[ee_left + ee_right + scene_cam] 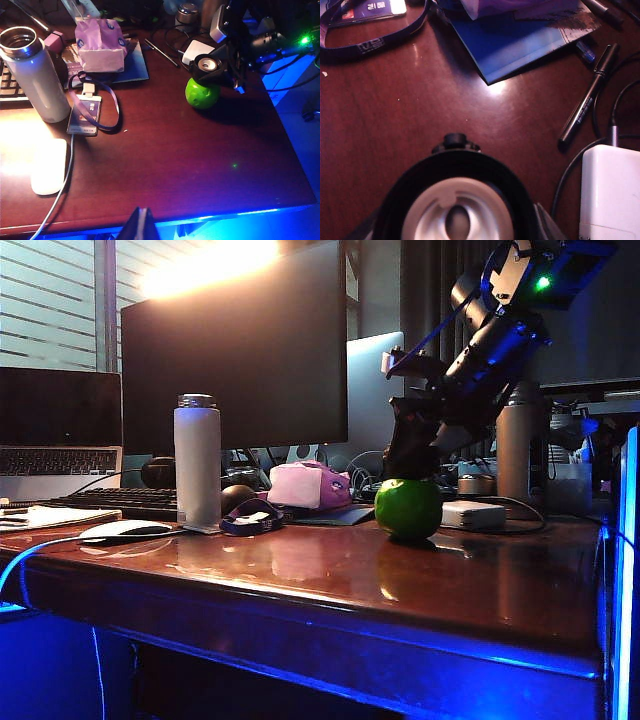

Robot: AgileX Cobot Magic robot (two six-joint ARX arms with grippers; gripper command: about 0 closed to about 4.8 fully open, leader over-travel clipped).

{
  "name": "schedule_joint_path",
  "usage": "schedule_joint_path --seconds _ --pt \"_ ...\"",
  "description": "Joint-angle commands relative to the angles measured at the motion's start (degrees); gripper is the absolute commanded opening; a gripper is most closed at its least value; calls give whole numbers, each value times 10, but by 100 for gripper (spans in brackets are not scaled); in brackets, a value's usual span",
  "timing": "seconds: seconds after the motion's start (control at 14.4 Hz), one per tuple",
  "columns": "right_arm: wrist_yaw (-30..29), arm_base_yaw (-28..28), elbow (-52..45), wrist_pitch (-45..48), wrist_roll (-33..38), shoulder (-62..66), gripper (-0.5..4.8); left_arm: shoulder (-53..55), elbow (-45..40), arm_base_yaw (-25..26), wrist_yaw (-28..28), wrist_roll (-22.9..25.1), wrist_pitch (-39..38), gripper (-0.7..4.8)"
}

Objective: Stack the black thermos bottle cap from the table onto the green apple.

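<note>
Green apple (pixel 408 508): crown masked by right gripper (pixel 410 452).
Cap (pixel 456 202): lower part cropped by frame edge.
Left gripper (pixel 139 226): only a tip seen, jaw state undeterminable.

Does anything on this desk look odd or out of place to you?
One thing: the white thermos bottle stands open on the table, while its black cap is upside down, hollow facing up, in the right gripper just above the green apple. The left gripper hangs at the front edge. Nothing looks spilled or broken.
</note>
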Motion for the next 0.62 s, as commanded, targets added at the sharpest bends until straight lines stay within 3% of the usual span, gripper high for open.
schedule_joint_path --seconds 0.07,0.62 --pt "-9 0 3 0 2 -1 305 -1 1 0 3 4 4 -3" --pt "-21 0 3 -5 10 -1 305 -1 1 0 3 4 4 -3"
